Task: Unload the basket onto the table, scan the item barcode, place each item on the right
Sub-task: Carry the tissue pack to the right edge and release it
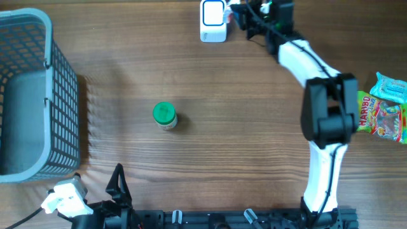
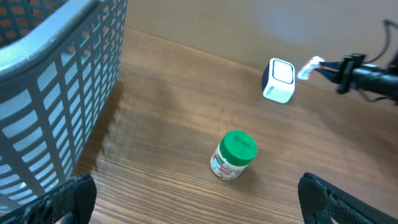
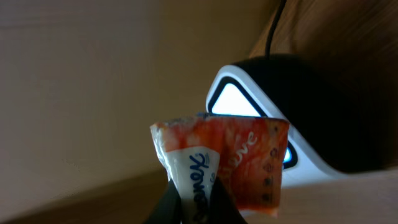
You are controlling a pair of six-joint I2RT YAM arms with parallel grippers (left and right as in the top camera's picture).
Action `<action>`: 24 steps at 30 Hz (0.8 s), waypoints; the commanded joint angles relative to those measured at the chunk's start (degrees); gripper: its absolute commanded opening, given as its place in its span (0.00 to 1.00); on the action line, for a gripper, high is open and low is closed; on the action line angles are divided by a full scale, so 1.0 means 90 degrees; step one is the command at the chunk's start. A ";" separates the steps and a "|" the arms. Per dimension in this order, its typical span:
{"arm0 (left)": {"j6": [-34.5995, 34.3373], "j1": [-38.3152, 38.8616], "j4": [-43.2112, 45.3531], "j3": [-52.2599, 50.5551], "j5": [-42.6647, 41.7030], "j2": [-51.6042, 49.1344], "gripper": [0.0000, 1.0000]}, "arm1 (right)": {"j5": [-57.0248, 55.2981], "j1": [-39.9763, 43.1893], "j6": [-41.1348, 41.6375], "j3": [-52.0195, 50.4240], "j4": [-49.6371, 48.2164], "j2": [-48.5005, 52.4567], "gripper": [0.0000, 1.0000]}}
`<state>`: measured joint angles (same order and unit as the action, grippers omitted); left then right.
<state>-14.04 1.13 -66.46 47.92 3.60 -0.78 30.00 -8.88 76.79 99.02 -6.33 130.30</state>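
Observation:
My right gripper (image 3: 196,200) is shut on a small red and white packet (image 3: 231,155), pinching its white corner. It holds the packet close in front of the white and black scanner (image 3: 280,106), whose window glows. From overhead, the scanner (image 1: 213,19) stands at the far table edge, with the right gripper (image 1: 240,14) just to its right. The left wrist view also shows the packet (image 2: 309,67) beside the scanner (image 2: 280,81). My left gripper (image 2: 199,208) hangs wide open and holds nothing, high at the near left.
A green-lidded jar (image 1: 164,116) stands upright mid-table, ahead of the left gripper and apart from it. A grey basket (image 1: 60,95) fills the left side. At the right edge lie a Haribo bag (image 1: 381,117) and a teal packet (image 1: 391,86).

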 commanded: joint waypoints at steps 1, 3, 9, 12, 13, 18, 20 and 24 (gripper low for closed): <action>0.0015 0.0041 0.0019 -0.0027 0.0063 0.0056 1.00 | -0.0639 0.0461 -0.2035 0.0063 0.1409 -0.0945 0.04; 0.0015 0.0041 0.0019 -0.0027 0.0063 0.0056 1.00 | -0.0852 0.0731 -0.2446 0.0063 0.2152 -0.1105 0.04; 0.0015 0.0041 0.0019 -0.0027 0.0063 0.0056 1.00 | -0.3191 0.1683 -0.3194 0.0032 0.4898 -0.1205 0.04; 0.0015 0.0041 0.0019 -0.0029 0.0063 0.0056 1.00 | -0.4741 0.2047 -0.3242 -0.0095 0.5722 -0.1202 0.04; 0.0015 0.0041 0.0019 -0.0029 0.0063 0.0056 1.00 | -0.5064 0.2161 -0.3449 -0.0141 0.5846 -0.1205 0.05; 0.0015 0.0041 0.0019 -0.0029 0.0063 0.0056 1.00 | -0.6176 0.2635 -0.4036 -0.0250 0.6125 -0.1205 0.04; 0.0015 0.0041 0.0019 -0.0027 0.0063 0.0056 1.00 | -0.6375 0.2798 -0.4046 -0.0250 0.6195 -0.1205 0.04; 0.0015 0.0041 0.0019 -0.0029 0.0063 0.0056 1.00 | -0.6596 0.3079 -0.4238 -0.0250 0.6300 -0.1202 0.35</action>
<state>-14.04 1.13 -66.48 47.88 3.60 -0.78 -22.68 16.82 42.15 97.51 49.98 119.46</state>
